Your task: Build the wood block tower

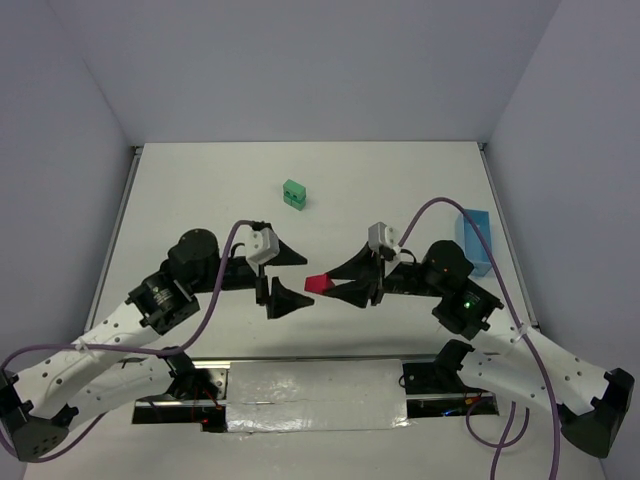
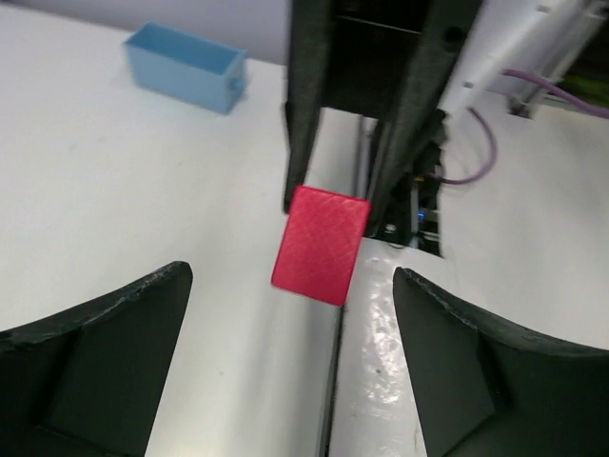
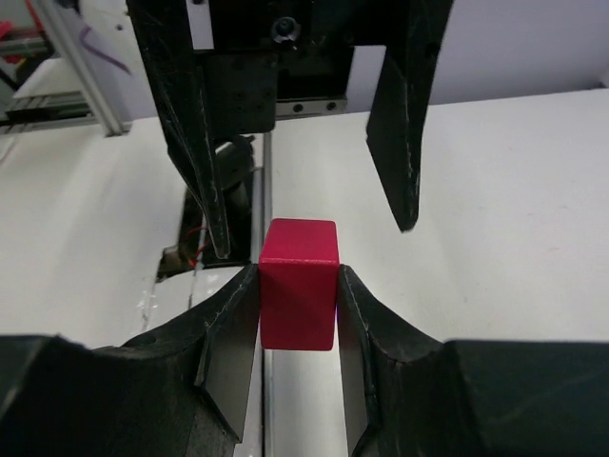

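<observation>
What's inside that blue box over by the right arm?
Only bare blue inner walls show in the blue tray; nothing pokes above its rim. Its floor is mostly hidden by the near wall.

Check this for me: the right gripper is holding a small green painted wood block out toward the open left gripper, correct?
No. The small painted wood block shut in the right gripper is red, not green; the right wrist view shows it clearly. It is indeed held out toward the open left gripper.

Red block (image 1: 318,284), green blocks (image 1: 293,193) (dark marks), light blue tray (image 1: 473,240).
</observation>
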Controlling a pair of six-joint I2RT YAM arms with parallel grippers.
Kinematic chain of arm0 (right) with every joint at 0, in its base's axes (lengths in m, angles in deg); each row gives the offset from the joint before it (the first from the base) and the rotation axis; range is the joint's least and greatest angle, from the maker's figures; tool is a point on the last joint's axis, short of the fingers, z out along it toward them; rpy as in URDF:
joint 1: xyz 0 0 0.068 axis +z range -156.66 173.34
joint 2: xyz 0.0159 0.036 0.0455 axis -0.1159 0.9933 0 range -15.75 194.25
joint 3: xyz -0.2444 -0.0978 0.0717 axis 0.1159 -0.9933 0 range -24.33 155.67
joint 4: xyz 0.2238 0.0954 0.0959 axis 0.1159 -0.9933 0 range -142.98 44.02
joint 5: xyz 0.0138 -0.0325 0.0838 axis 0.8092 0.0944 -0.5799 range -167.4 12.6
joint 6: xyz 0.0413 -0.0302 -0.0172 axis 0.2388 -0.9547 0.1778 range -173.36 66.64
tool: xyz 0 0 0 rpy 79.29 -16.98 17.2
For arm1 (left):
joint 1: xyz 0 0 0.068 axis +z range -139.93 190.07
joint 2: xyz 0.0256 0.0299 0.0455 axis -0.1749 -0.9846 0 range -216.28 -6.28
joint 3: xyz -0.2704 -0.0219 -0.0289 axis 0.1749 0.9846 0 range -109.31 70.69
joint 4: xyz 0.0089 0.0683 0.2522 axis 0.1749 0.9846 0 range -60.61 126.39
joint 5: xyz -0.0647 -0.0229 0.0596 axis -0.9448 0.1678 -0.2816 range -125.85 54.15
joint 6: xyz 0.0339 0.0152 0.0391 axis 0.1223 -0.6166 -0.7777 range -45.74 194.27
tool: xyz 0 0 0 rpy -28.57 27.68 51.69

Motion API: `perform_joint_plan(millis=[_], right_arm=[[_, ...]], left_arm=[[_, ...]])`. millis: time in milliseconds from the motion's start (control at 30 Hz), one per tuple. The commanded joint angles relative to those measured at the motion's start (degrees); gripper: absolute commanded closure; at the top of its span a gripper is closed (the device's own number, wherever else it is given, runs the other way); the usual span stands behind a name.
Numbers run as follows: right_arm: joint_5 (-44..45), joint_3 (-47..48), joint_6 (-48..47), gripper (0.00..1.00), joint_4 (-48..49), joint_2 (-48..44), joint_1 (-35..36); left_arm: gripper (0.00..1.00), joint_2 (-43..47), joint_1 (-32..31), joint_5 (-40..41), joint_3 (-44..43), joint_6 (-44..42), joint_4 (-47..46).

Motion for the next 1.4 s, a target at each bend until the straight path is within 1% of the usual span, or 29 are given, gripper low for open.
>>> perform_joint_plan(millis=[0, 67, 100, 133, 167, 200, 233, 267, 300, 333, 367, 400, 433, 500, 533, 567, 600, 633, 800, 933, 1033, 1200, 1300, 1367], right_arm=[[8.4, 0.5, -2.4, 0.97, 1.1, 0.4, -1.1], [10.0, 0.4, -1.4, 0.97, 2.8, 2.8, -3.3], [10.0, 0.4, -1.0, 0.99, 3.7, 3.9, -5.7], [9.6, 0.4, -0.8, 1.0, 4.9, 6.6, -6.6], [10.5, 0.8, -0.6, 1.0, 6.9, 8.0, -7.7], [11.1, 1.3, -0.5, 1.0, 7.6, 9.6, -8.4], [11.2, 2.1, -0.8, 1.0, 8.1, 13.5, -9.6], [11.7, 4.4, -1.4, 1.0, 8.6, 15.6, -10.0], [12.1, 5.6, -1.9, 1.0, 8.8, 17.8, -10.3], [12.5, 7.1, -2.2, 1.0, 9.0, 22.1, -10.8], [13.5, 10.3, -2.8, 1.0, 9.1, 24.4, -11.2], [13.8, 12.0, -3.0, 1.0, 8.9, 28.9, -11.5], [13.7, 15.5, -3.3, 1.0, 8.4, 31.4, -12.6], [13.4, 19.1, -3.5, 1.0, 7.9, 36.2, -13.4], [12.5, 21.0, -3.5, 1.0, 7.5, 40.6, -13.9], [12.1, 24.1, -3.5, 1.0, 7.1, 42.5, -14.7], [11.7, 25.4, -5.5, 1.0, 7.1, 46.5, -15.0], [12.1, 28.4, -5.9, 1.0, 6.9, 48.5, -15.2], [15.8, 36.4, -7.2, 1.0, 6.6, 60.0, -16.0], [19.7, 41.3, -8.0, 1.0, 8.1, 64.8, -16.0], [21.4, 43.9, -9.9, 1.0, 8.1, 67.6, -16.1], [19.4, 49.8, -10.6, 1.0, 5.4, 74.2, -17.8], [16.2, 51.1, -10.2, 1.0, 5.9, 76.8, -18.5], [16.5, 52.2, -10.6, 1.0, 5.9, 77.8, -18.7]], left_arm=[[0.0, 1.8, 0.0, 14.6, -4.1, 1.0, 7.7], [0.0, 3.6, 0.0, 21.2, -5.5, 1.8, 12.7], [0.0, 4.5, 0.0, 28.5, -5.9, 2.1, 15.0], [0.0, 6.4, 0.0, 32.9, -6.8, 3.4, 19.8], [0.0, 7.3, -0.1, 36.7, -7.4, 4.2, 22.1], [0.0, 8.3, 0.0, 46.7, -7.8, 5.0, 24.3], [0.0, 10.0, 0.0, 51.2, -8.9, 6.9, 28.3], [0.0, 10.8, 0.0, 55.1, -9.3, 7.4, 29.9], [0.0, 11.5, -0.1, 61.0, -9.6, 7.8, 31.2], [0.0, 12.9, -0.1, 62.8, -9.3, 7.8, 32.2], [0.0, 13.5, 0.0, 64.1, -8.7, 7.3, 33.0], [0.0, 14.2, 0.0, 65.3, -6.6, 6.5, 33.0], [0.0, 15.8, -0.1, 65.6, -5.2, 6.2, 32.7], [0.01, 17.2, 0.0, 65.6, -2.0, 5.9, 30.6], [0.0, 18.6, 0.0, 64.4, 0.9, 6.4, 29.9], [0.0, 19.1, 0.1, 63.2, 2.0, 6.3, 29.2], [0.0, 19.2, 0.1, 61.8, 2.1, 5.7, 29.1], [0.0, 19.2, 0.1, 60.9, 1.6, 5.5, 29.7], [0.0, 19.2, 0.1, 59.6, 2.8, 4.8, 29.0], [0.01, 17.5, 0.1, 55.7, 3.0, 3.9, 28.9], [0.0, 17.2, 0.1, 54.8, 3.0, 3.7, 29.0], [0.0, 18.4, 0.2, 53.5, 3.7, 3.3, 28.4], [0.0, 18.3, 0.1, 52.8, 3.8, 3.1, 28.3], [0.0, 18.0, 0.1, 52.7, 3.8, 3.0, 28.3]])
